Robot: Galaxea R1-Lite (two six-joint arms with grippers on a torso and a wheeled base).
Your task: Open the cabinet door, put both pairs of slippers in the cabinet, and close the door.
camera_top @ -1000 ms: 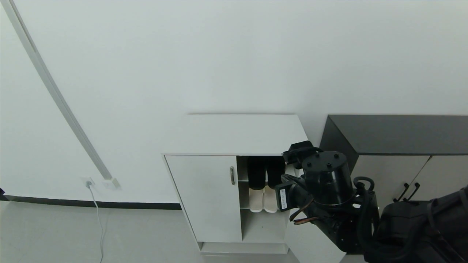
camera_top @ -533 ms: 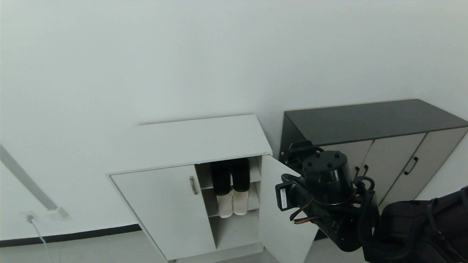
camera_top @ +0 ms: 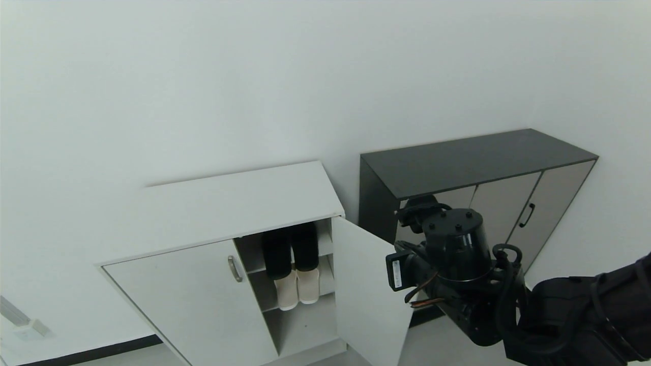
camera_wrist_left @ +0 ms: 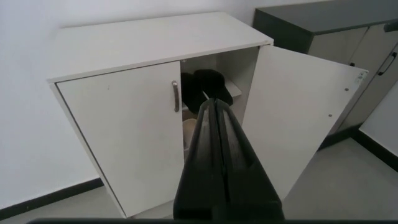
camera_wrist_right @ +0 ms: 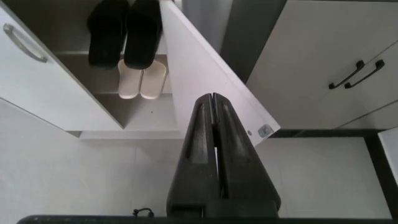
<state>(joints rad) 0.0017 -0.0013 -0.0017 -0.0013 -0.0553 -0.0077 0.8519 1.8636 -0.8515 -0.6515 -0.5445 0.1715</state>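
Left pincer and right pincer closed, empty.
Black slippers above white slippers in cabinet, lengthwise front to back; door open.

a plain indoor room, perhaps an office or a test room: bare white wall, grey floor, a white cabinet beside a dark cabinet.

Light: bright, even, diffuse, from overhead.
Wall: uniformly lit, slightly dimmer toward the upper corners.
Cabinet interior: shaded beneath the top, black slippers dark within it.
Dark cabinet top: soft matte sheen.
Shadows: faint, soft-edged.
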